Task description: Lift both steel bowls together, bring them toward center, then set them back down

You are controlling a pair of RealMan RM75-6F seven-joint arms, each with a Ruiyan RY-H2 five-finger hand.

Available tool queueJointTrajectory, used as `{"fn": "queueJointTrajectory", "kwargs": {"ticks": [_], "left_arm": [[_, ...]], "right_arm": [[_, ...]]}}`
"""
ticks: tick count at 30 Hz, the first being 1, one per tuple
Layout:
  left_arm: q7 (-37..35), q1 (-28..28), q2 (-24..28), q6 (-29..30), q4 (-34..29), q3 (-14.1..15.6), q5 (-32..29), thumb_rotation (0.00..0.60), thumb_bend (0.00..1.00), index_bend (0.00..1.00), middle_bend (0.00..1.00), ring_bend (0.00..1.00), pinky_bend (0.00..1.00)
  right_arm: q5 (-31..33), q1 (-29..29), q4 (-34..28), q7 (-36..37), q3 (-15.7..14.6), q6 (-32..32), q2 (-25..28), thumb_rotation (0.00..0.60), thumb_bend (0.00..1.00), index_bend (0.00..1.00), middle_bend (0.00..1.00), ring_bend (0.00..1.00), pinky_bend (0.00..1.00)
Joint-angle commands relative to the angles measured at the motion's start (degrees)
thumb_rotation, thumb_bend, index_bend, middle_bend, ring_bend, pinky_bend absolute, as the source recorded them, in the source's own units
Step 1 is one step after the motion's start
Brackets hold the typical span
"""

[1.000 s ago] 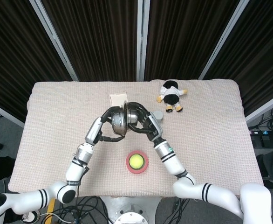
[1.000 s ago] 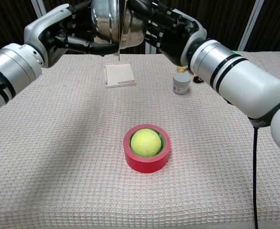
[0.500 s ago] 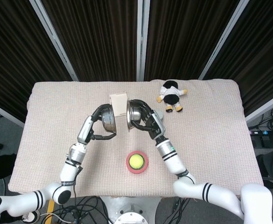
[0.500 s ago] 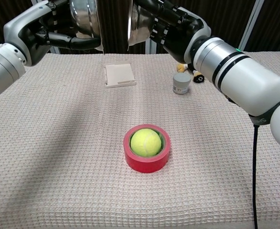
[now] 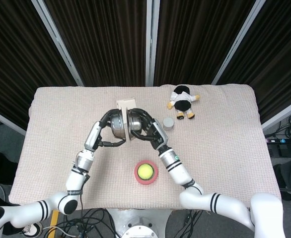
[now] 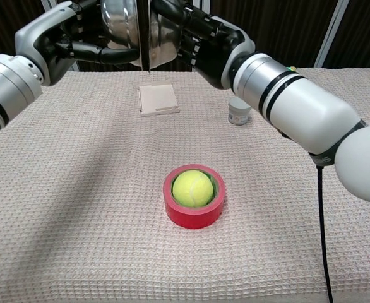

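Bowls now sit rim to rim again: half a second ago we held them apart with a clear gap, and in the present frames the left steel bowl (image 5: 117,125) and the right steel bowl (image 5: 134,124) have closed back together, raised above the upper centre of the tabletop (image 5: 225,144). Our left robot hand (image 5: 109,130) grips its bowl from the left side of the frame, and our right robot hand (image 5: 146,130) grips the other, fingers wrapped around the outer wall. In the chest view both bowls (image 6: 137,28) stand on edge at the top of the frame, their rims touching or nearly so; we cannot tell which.

We judge the bring-together part is being met, and that setting them back down is what remains.

Room to lower is mixed. Directly under the pair lies a pale flat card (image 6: 158,99), and just to its right stands a small grey tin (image 6: 239,110). Lower in the frame, the red tape roll (image 6: 194,196) with the tennis ball (image 6: 192,188) inside it sits well clear of the bowls. A plush toy (image 5: 183,101) rests in the upper right. Wide bare cloth lies to the left and right, far from any edge, so each bowl can likely swing outward before descending.
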Motion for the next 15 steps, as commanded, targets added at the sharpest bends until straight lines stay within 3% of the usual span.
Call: {"fn": "queueJointTrajectory", "kwargs": {"ticks": [1,7,11,15], "left_arm": [[-0.2,1.2,1.8,0.8,-0.1,0.4,0.0,0.6,0.26,0.39,0.36,0.29,0.48],[9.8,3.0,10.5,-1.3,2.3,4.6,1.8,0.6,0.26,0.36,0.36,0.29,0.47],[20.6,2.7,17.3,-5.8,3.5,7.8,2.2,0.6,0.26,0.37,0.36,0.29,0.47],[33.3,1.4,21.0,-11.7,3.0,9.7,-0.9,0.6,0.26,0.37,0.36,0.3,0.47]], "right_arm": [[-1.8,-2.9,-1.1,-2.6,-1.1,4.0,2.7,0.6,0.23,0.39,0.31,0.24,0.36],[-7.7,-12.7,-2.6,-22.4,-10.1,15.7,11.3,0.6,0.29,0.39,0.31,0.24,0.36],[-5.9,-21.2,-8.6,-35.3,-16.6,20.2,18.2,0.6,0.33,0.39,0.3,0.24,0.36],[-1.4,-26.6,-13.6,-50.3,-20.8,22.1,22.3,0.6,0.33,0.39,0.3,0.24,0.36]]}}
